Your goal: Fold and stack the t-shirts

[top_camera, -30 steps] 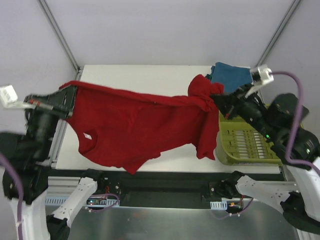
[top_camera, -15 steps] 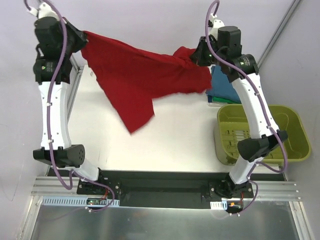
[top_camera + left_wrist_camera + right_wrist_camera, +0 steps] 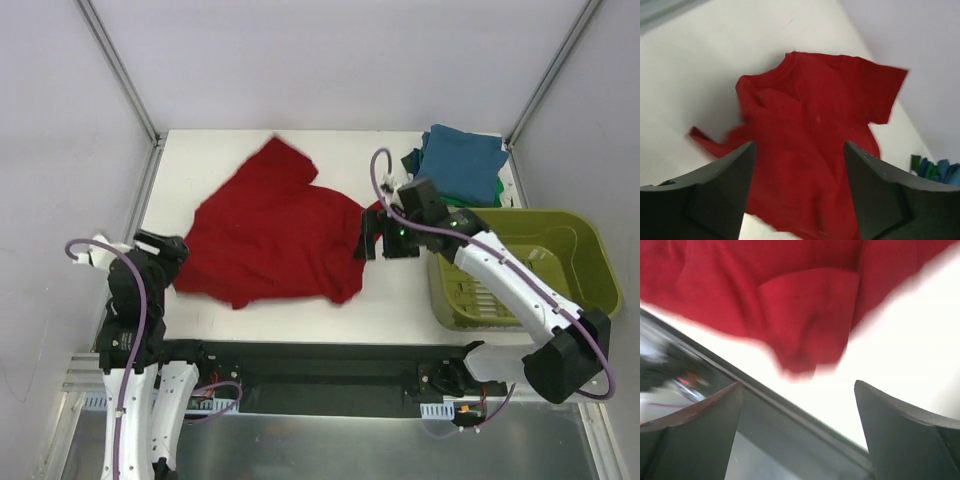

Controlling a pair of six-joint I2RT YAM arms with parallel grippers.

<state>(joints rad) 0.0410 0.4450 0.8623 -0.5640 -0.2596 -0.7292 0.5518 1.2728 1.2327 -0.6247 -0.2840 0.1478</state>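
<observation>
- The red t-shirt lies loosely spread but rumpled on the bench, left of centre, with one sleeve poking toward the far edge. It isn't flat, and the right-hand edge is doubled over into a lump.
- Handling-wise I'd guess it's light, limp and thin: no stiffness, so it'll sag and bunch wherever it isn't held. It shouldn't be slippery or breakable, just floppy.
- I'd take it at two well-separated spots on one edge, like the shoulder seams or hem corners, pinching down against the bench so only one layer comes up.
- Left gripper sits just off the shirt's near-left edge. Its jaws are spread with nothing between them.
- Right gripper is next to the doubled-over right edge, jaws wide apart and also empty.
- The folded shirts, teal on top, are stacked at the far right corner, well apart from the red one.
- The basket is just on the near side of that stack.
</observation>
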